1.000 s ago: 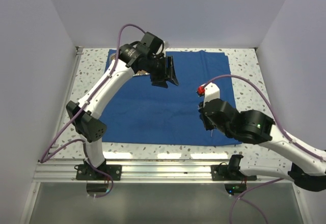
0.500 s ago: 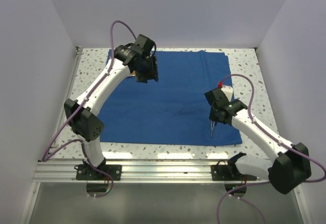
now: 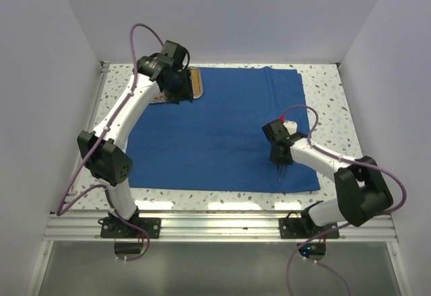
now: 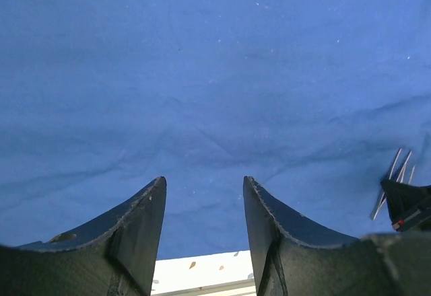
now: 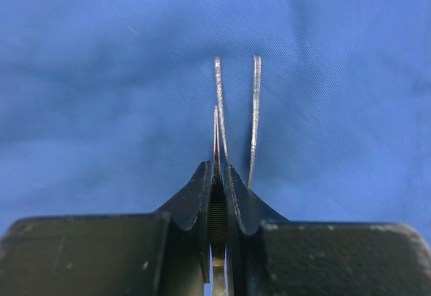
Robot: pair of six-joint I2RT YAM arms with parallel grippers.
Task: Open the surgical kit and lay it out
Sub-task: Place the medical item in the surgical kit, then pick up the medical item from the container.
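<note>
The royal-blue cloth wrap (image 3: 222, 128) lies spread flat over most of the speckled worktop (image 3: 323, 87). Strips of bare worktop show along the wrap's left, right and near edges, and its far edge runs close to the back wall (image 3: 222, 13). White side walls close in the worktop on the left and right.

The steel tray (image 3: 196, 83), showing an orange-brown rim, sits at the far left corner of the wrap. The left tool (image 3: 176, 87) hides much of it in the top view. In the left wrist view this tool (image 4: 202, 188) is open, its fingers (image 4: 138, 218) apart with blue cloth and a strip of worktop showing between them.

The right tool (image 3: 278, 155) is low over the wrap near its near right corner, well apart from the tray. Its jaws are clamped on a thin pointed instrument, just over slim silver tweezers (image 5: 236, 107), whose two legs reach forward over the cloth. In the top view the tweezers point towards the wrap's near edge. The thin instrument shows between the jaws; I cannot tell what it is.

The broad middle of the wrap lies smooth between the two arms, with only faint creases
</note>
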